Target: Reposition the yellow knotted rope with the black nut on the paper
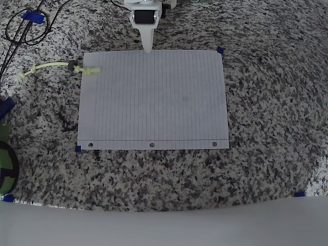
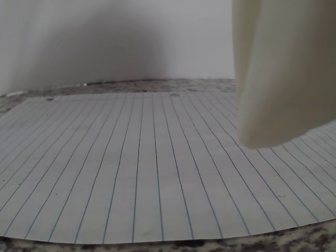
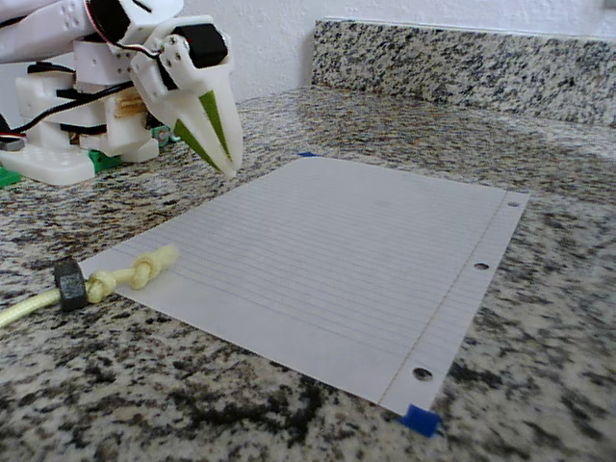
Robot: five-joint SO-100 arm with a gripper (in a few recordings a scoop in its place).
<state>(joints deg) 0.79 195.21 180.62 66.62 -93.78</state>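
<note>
The hand [image 3: 223, 159] is hanging with fingers nearly closed and empty over the paper's [image 1: 154, 102] far edge, while the rope [image 1: 51, 66] with its nut [image 3: 69, 284] is lying mostly off the paper's corner on the worktop [image 1: 266, 102], so any drag is risking shifting the sheet.

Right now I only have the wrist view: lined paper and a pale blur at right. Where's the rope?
Observer: The yellow knotted rope lies mostly off the paper, on the granite at the upper-left corner in the overhead view; one knotted end rests on that corner.
Operator: And the nut?
Observer: The black nut is threaded on the rope just off the paper's edge.
Operator: Is the claw holding anything?
Observer: No. The claw is shut and empty above the paper's far edge, away from the rope.
</note>
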